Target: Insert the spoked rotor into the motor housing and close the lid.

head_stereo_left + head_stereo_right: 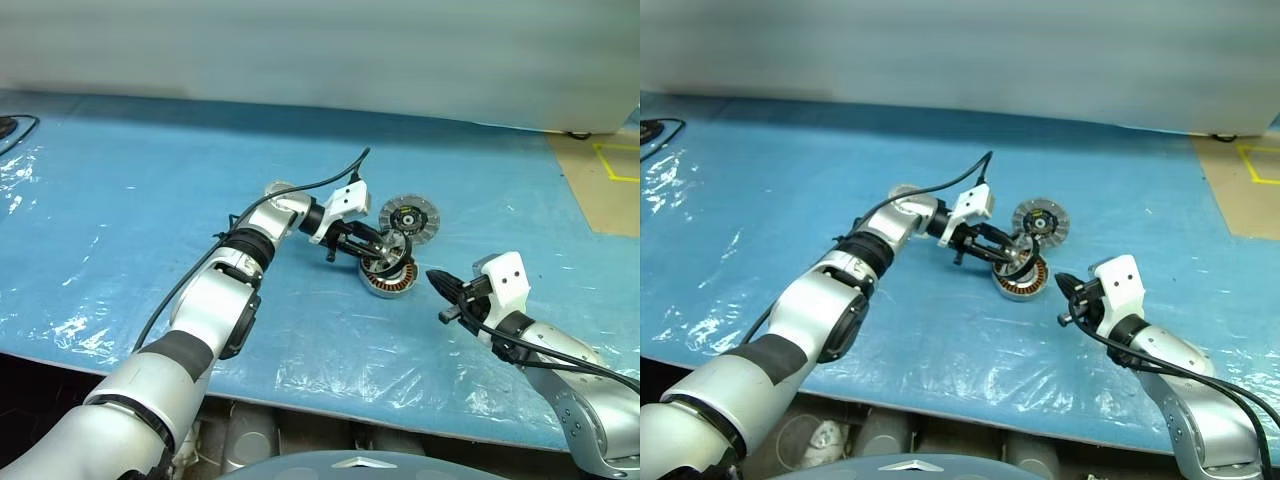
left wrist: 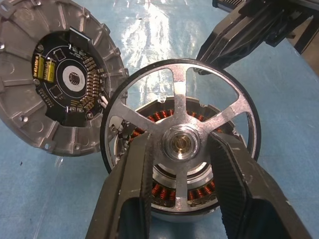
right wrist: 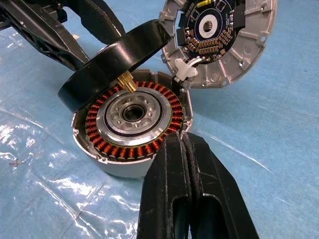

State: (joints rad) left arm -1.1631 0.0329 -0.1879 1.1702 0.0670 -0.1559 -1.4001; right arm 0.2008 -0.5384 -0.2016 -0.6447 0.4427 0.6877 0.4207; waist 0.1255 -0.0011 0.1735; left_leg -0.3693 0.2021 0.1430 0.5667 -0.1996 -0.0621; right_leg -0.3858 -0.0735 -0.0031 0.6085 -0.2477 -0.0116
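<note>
left jaws (image 2: 182, 164): pinching the spoked rotor (image 2: 180, 142) at its hub, one finger on each side.
rotor: six silvery spokes, dark rim, brass centre; tilted over the motor housing (image 3: 130, 127), its low edge in view above the housing wall.
housing: frame centre in the eye views, copper windings ringing a silvery hub.
right jaws (image 3: 185, 144): pressed together, empty, just beside the housing.
lid (image 1: 410, 217): up-right of the housing on the blue table (image 1: 150, 200), circuit face showing.

Spoked rotor (image 2: 178, 144) covered most of the motor housing (image 2: 197, 191) windings; lid (image 3: 219, 40) cut off at frame edge.
</note>
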